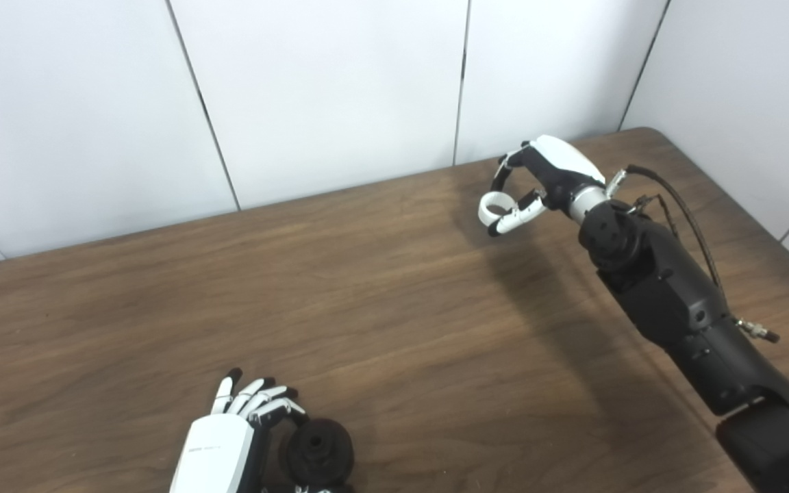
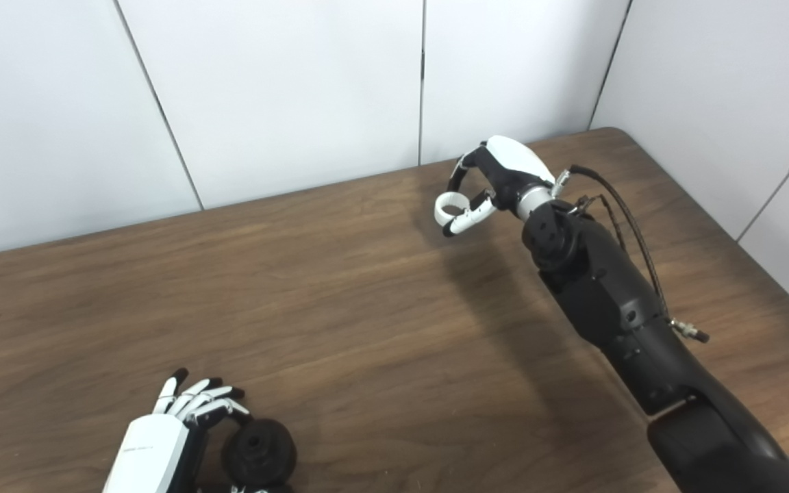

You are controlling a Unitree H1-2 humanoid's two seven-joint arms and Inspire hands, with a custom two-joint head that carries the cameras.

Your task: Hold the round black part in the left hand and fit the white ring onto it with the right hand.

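I am gripping the round black part [image 1: 317, 450] in my left hand [image 1: 227, 438] and pinching the white ring [image 1: 494, 207] in my right hand [image 1: 538, 185], well apart, fitting not yet done.

Bright even overhead light; soft shadow of right arm [image 1: 675, 301] falls left on table [image 1: 367, 308]; mild sheen on wood; focus sharp.

On the table [image 1: 394, 308], the round part [image 1: 317, 452] sits at the near edge on the left side, just right of the left hand [image 1: 220, 445] and against its fingers, while the ring [image 1: 494, 207] is far behind on the right, between the fingers of the right hand [image 1: 548, 179], well apart from the part.
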